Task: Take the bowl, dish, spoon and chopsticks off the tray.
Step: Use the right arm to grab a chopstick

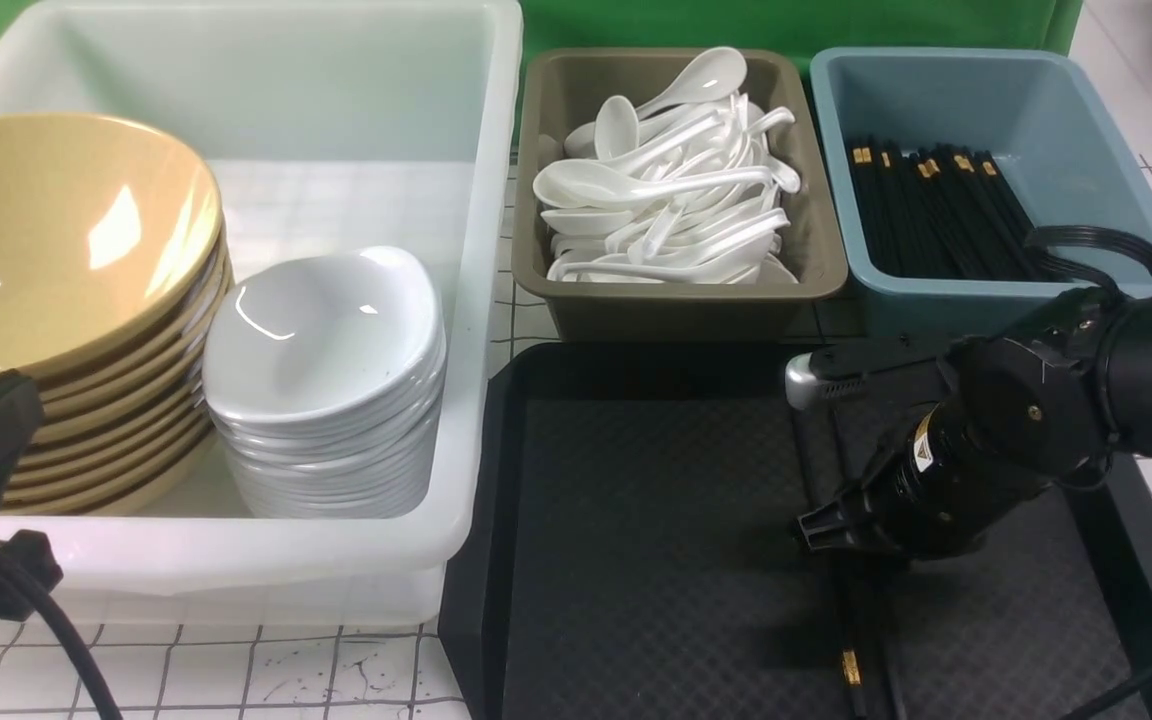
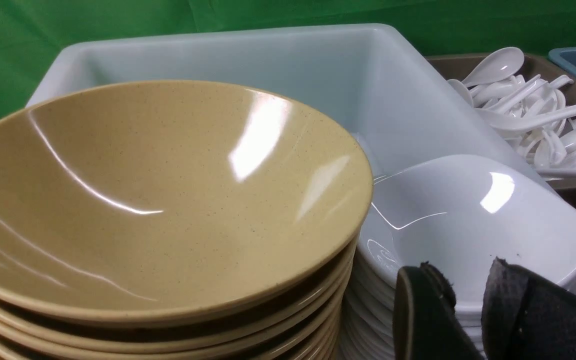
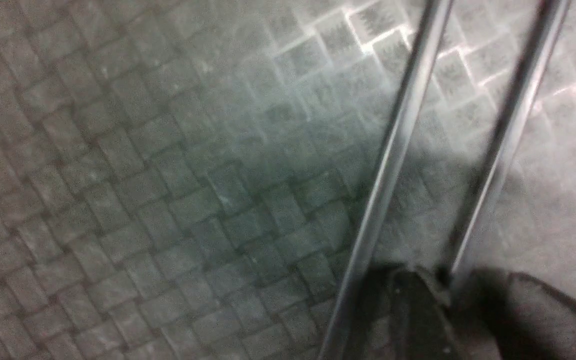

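We find the right gripper down at the tray, one of the chopsticks between its jaws; we cannot tell whether it grips. The left gripper stands narrowly parted, empty.

front: forward, above tray | left wrist: near bowl | right wrist: skims tray

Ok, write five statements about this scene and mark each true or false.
1. The chopsticks lie on the tray. True.
2. The olive tub holds bowls. False: it holds white spoons.
3. The yellow bowls are stacked in the white tub. True.
4. The blue tub is empty. False: black chopsticks lie in it.
5. The right gripper is over the white tub. False: it is low over the tray.
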`<state>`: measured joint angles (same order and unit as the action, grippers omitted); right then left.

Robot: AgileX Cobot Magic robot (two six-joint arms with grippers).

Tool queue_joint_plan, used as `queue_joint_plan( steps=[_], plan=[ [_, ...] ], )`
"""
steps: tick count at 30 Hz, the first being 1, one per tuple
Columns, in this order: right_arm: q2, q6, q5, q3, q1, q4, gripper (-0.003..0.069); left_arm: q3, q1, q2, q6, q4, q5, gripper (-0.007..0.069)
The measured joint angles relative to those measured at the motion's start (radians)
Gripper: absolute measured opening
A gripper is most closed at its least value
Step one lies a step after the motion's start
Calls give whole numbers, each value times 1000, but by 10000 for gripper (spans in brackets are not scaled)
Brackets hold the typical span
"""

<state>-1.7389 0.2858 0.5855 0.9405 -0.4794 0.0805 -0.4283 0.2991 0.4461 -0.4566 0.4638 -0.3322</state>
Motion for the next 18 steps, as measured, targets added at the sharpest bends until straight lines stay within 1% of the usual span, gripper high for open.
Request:
queue_joint_plan(
  steps=[1, 2, 4, 7, 12, 18],
  plan=[
    [0, -3, 0, 0, 0, -1, 235, 0, 0, 0, 0, 0, 0, 139],
    [-1, -8, 1, 0, 0, 2, 213, 0, 0, 0, 0, 0, 0, 139],
    [-1, -45, 2, 1, 0, 5, 139, 0, 0, 0, 0, 0, 0, 139],
    [3, -72, 2, 1, 0, 3, 67, 0, 0, 0, 0, 0, 0, 139],
    [50, -80, 45, -12, 0, 3, 59, 0, 0, 0, -14, 0, 0, 139],
    [276, -82, 137, -15, 0, 26, 59, 0, 0, 0, -26, 0, 0, 139]
  ],
)
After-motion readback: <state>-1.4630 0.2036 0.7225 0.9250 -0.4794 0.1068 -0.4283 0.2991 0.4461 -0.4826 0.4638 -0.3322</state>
